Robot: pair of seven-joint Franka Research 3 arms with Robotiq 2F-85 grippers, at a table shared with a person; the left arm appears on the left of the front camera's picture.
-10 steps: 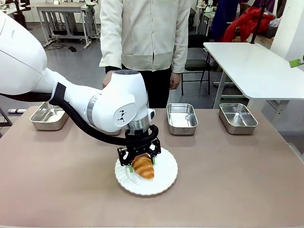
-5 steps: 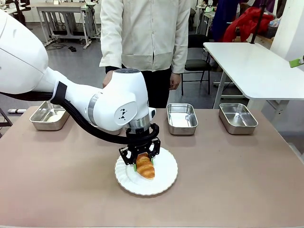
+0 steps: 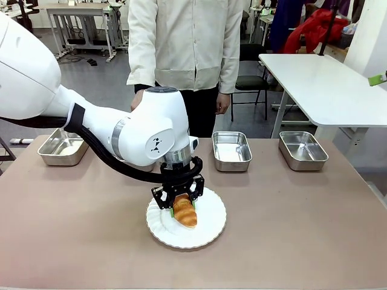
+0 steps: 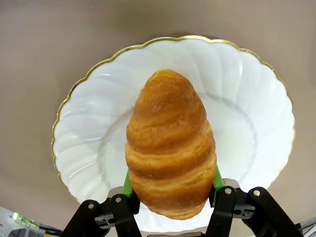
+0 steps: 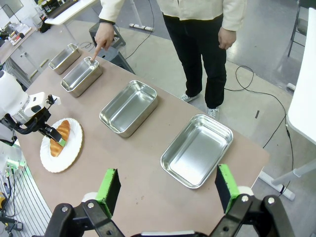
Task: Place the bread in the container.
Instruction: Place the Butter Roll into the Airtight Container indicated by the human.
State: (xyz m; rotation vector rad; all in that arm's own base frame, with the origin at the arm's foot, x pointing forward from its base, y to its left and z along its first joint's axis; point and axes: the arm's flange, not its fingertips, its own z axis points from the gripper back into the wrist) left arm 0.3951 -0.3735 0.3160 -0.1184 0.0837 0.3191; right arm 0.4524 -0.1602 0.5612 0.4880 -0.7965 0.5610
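We find the left gripper [image 3: 181, 204] closed on the croissant [image 4: 170, 145], a green pad pressed against each flank at its broad end. The croissant lies on, or barely above, the white plate [image 4: 247, 98] at the near middle of the table [image 3: 302, 229]; we cannot tell whether it has cleared the surface.

The person's hand [image 5: 102, 43] points a finger into the second pan [image 5: 81, 75] from the far end of the row in the right wrist view. We judge this to be the intended pan.

The right gripper [image 5: 165, 190] hangs apart, fingers spread, holding nothing.

Recommendations: lift straight up until clear of the plate rim, and keep the squeeze light, since the pastry will probably crush or flake. Carry it level, because the narrow tip overhangs unsupported. Release low inside the pan.
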